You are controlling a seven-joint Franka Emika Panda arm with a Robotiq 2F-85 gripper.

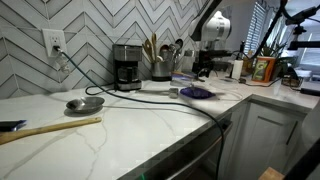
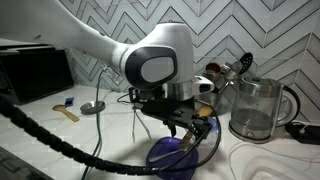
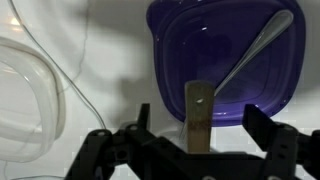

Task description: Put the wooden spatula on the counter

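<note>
In the wrist view the wooden spatula [image 3: 198, 115] shows its flat handle end, with a small hole, between my fingers. My gripper [image 3: 200, 125] is open, and there is a gap between the handle and each finger. The gripper hovers at the near rim of a purple container [image 3: 220, 50] that holds a metal spoon [image 3: 255, 50]. In an exterior view the gripper [image 2: 198, 128] hangs just above the purple container [image 2: 170, 158], with a bit of wood [image 2: 204, 122] at its fingers. The white marble-look counter [image 1: 150, 125] lies under everything.
A clear container [image 3: 25, 100] sits beside the purple one. A glass kettle [image 2: 255, 110] stands close by. A coffee maker [image 1: 126, 65], utensil holder [image 1: 160, 65], metal bowl [image 1: 84, 103], black cable [image 1: 180, 100] and long wooden stick [image 1: 50, 127] are on the counter.
</note>
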